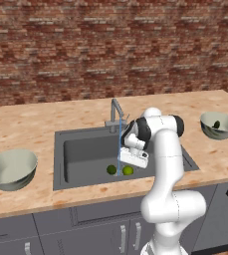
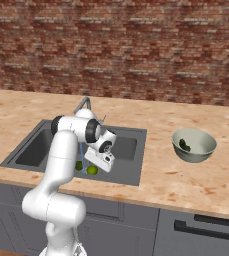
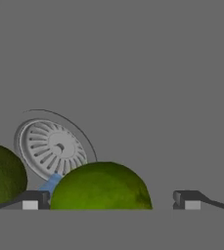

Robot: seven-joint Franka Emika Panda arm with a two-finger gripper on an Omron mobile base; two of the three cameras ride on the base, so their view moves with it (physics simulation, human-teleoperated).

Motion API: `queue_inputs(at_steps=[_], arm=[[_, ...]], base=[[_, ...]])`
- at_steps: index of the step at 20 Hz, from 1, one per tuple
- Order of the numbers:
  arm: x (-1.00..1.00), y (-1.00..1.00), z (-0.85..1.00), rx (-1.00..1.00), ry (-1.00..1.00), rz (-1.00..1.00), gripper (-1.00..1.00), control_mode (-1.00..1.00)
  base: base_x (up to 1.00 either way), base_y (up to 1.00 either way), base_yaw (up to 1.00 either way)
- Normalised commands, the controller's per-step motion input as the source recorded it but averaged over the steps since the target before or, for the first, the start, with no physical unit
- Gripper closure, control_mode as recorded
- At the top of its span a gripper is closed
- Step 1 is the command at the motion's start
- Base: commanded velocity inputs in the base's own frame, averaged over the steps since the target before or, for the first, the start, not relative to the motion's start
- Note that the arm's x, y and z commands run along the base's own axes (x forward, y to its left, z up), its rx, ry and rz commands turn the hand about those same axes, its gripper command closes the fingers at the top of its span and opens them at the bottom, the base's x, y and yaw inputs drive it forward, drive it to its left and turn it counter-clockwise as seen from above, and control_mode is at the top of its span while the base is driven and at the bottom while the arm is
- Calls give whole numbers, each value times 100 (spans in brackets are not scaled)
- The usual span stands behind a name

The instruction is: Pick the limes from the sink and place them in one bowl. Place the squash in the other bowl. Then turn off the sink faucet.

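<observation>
Sink [image 1: 75,149]: dark grey basin set into the pale speckled desk [image 1: 31,124], below a red brick wall [image 1: 110,45].
Faucet [image 1: 116,113]: grey tap at 12 o'clock of the basin; a thin blue stream of water [image 1: 119,152] falls from its spout to the sink floor.
Drain [image 3: 52,146]: round pale strainer in the hand view, at about 10 o'clock from the nearer lime; the blue stream lands at its lower edge.
Limes: two in the sink near its front wall, side by side. The brighter lime [image 1: 128,170] lies just under the end effector; the darker lime [image 1: 112,170] is just beside it at 9 o'clock in the left base view.
End effector [image 3: 111,200]: released, fingers spread wide, lowered into the basin. In the hand view the brighter lime sits between the two fingertips, closer to the left-hand one; the jaws are not closed on it.
Left bowl [image 1: 11,169]: pale grey-green, on the desk at 9 o'clock of the sink, near the front edge; nothing visible inside.
Right bowl [image 1: 219,124]: same look, on the desk at 3 o'clock of the sink, well apart from it.
Squash [image 1: 216,124]: dark green piece lying inside the right bowl.
</observation>
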Motion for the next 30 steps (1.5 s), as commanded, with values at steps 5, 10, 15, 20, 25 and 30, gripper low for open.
queue_inputs(at_steps=[5, 10, 15, 20, 25, 30], arm=[[-13, 12, 0, 0, 0, 0, -100, -100], [-10, 9, 0, 0, 0, 0, -100, -100], [0, 6, -8, 0, 0, 0, -100, -100], [0, 9, -15, 0, 1, 0, 100, -100], [0, 8, -16, 0, 0, 0, 100, -100], [0, 0, -8, 0, -5, 0, 100, -100]], base=[[0, 0, 0], [0, 0, 0], [0, 0, 0], [0, 0, 0], [0, 0, 0], [0, 0, 0]])
